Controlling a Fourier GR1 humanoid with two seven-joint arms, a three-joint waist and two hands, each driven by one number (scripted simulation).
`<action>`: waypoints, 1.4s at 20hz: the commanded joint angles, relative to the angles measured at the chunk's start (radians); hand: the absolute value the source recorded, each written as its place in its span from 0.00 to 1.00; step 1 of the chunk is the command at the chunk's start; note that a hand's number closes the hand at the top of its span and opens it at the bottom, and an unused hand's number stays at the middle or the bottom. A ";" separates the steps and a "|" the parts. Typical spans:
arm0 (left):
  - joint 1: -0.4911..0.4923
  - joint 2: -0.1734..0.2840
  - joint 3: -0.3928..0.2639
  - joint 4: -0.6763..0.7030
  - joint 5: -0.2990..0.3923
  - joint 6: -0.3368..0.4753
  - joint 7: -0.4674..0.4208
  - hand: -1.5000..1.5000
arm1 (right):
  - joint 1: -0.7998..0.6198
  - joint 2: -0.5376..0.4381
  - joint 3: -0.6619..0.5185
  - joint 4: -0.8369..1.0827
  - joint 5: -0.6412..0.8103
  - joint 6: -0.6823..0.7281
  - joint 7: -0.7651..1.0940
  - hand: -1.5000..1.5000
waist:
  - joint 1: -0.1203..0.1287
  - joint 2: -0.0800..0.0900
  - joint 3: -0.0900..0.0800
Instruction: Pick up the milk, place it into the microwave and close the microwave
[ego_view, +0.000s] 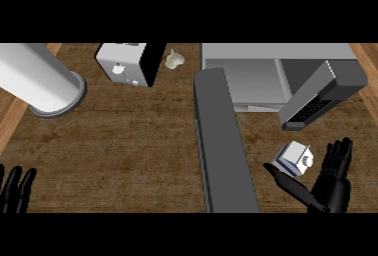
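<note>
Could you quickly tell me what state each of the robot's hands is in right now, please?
Left hand: open, resting at the lower left edge, holding nothing.
Right hand: open beside the milk carton, not gripping it.

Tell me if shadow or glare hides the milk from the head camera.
Head view: no glare; the milk carton is evenly lit and plain beside the open right hand; the microwave interior is shaded grey but readable; the left hand is cut off at the edge.
</note>
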 joint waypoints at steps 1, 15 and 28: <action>0.001 -0.013 0.000 0.038 -0.009 -0.014 -0.038 0.00 | -0.018 -0.009 -0.057 0.083 -0.035 0.051 -0.074 0.00 | 0.000 0.000 0.000; 0.095 -0.012 -0.042 -0.107 -0.011 -0.008 0.014 0.00 | -0.210 -0.035 -0.159 0.405 -0.050 0.080 -0.211 0.00 | 0.005 0.000 0.000; 0.064 -0.013 -0.040 -0.032 -0.019 -0.005 -0.020 0.00 | -0.260 -0.089 -0.341 0.815 -0.129 0.155 -0.461 0.00 | 0.006 0.001 0.000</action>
